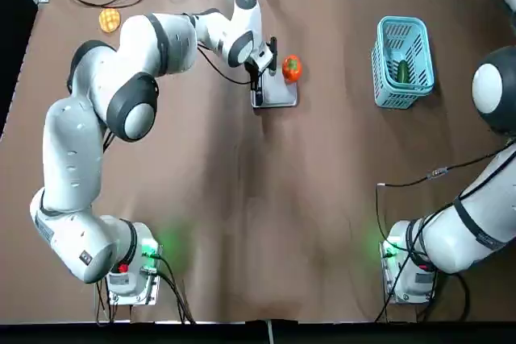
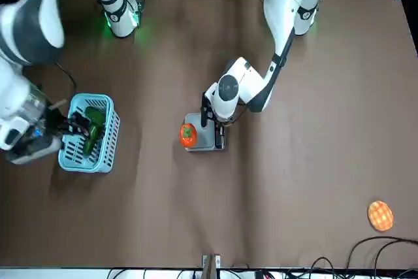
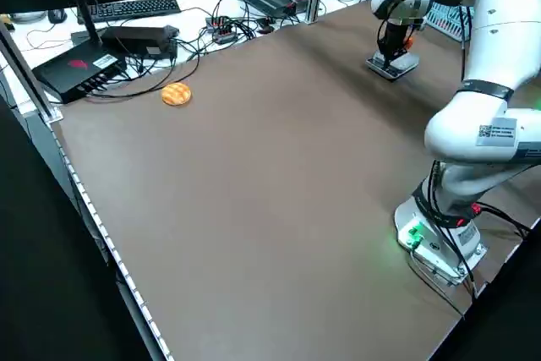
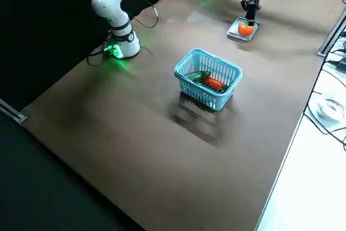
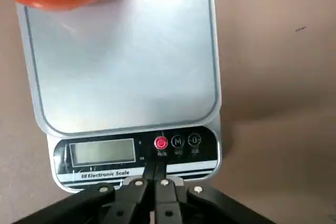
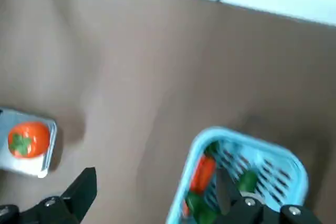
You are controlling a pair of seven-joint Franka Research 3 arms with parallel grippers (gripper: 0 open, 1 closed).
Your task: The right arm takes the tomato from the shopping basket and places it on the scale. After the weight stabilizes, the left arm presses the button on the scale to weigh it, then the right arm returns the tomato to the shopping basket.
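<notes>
One tomato (image 1: 291, 68), one scale (image 1: 274, 96) (loaded) — one shopping basket (image 1: 402, 62)

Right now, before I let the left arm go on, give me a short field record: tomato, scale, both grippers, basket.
tomato: on the scale's plate, at a far corner
left gripper: fingers shut, tips at the red button on the display strip
right gripper: open, empty, above the table near the basket
basket: at the robot's right, holds a green vegetable and a red-orange item; wall
waffle-like disc: far left of the table
</notes>
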